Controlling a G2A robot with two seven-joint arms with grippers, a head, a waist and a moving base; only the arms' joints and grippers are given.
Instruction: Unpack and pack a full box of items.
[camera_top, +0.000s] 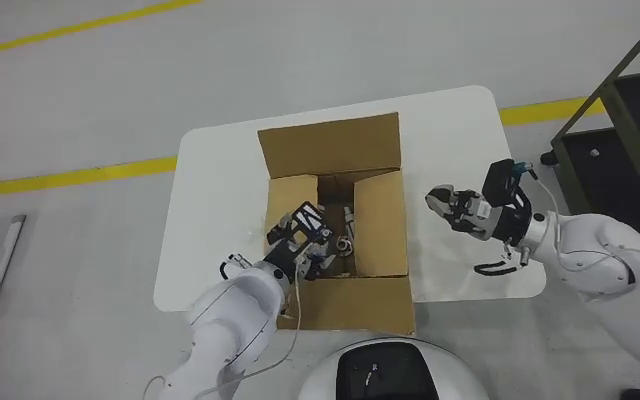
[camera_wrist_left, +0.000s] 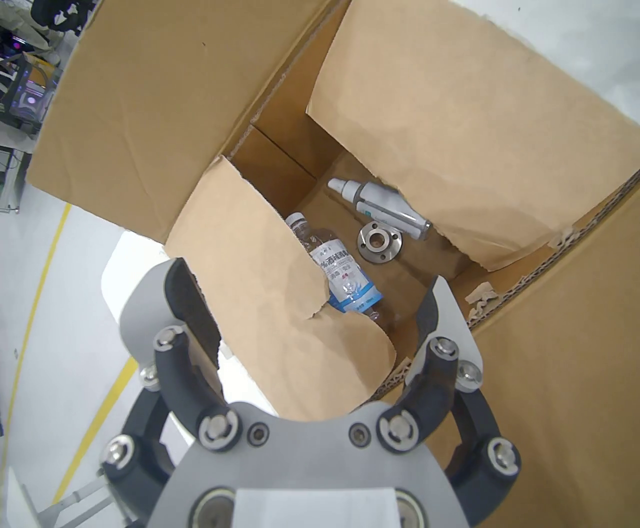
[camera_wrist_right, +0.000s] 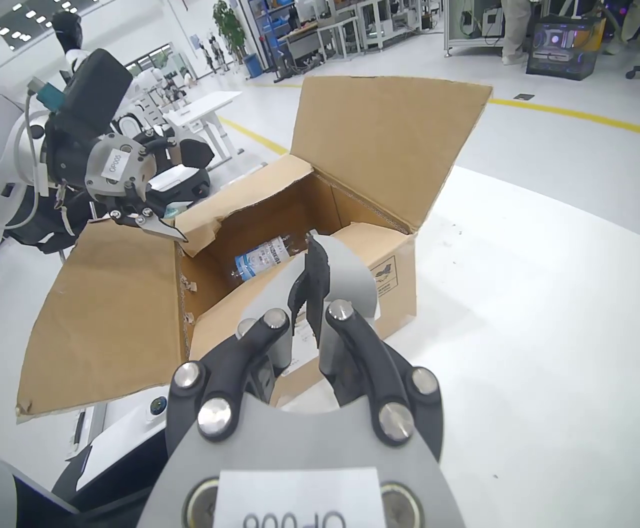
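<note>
Left gripper: spread, over one box
Right gripper: pressed together, empty
Inside: one clear bottle, one spray bottle, one flange

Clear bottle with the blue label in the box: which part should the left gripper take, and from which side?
Take the clear bottle at its labelled middle, from straight above, with the left gripper set across its length. It lies on its side on the box floor, so its round body offers two opposite sides. The torn flap overhangs one side; room there looks tight.
</note>
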